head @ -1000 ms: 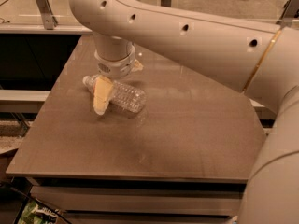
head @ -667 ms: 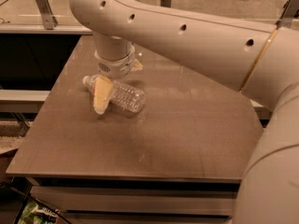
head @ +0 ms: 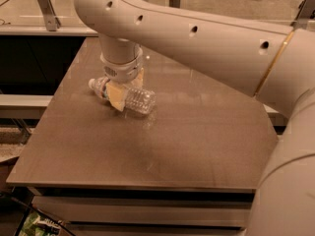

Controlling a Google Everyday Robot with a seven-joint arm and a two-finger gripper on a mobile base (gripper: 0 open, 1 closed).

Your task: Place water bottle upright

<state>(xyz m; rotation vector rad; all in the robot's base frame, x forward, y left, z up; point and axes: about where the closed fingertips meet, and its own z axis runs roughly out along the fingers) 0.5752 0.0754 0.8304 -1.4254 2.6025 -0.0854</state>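
Note:
The water bottle (head: 140,100) is clear ribbed plastic with a white cap (head: 92,84). It lies on its side on the brown table (head: 187,141), at the back left, cap pointing left. My gripper (head: 127,90) comes down on it from above. One yellowish finger (head: 117,97) is in front of the bottle's middle and the other finger (head: 139,77) is behind it. The fingers are still closing on the bottle's sides. The label band is mostly hidden by the front finger.
My large white arm (head: 206,38) spans the upper part of the view from the right. A glass rail with metal posts (head: 44,9) runs behind the table. A dark gap (head: 29,63) lies left of the table.
The front finger has moved right, in toward the bottle, closing on it. The bottle still lies on the table in about the same place.

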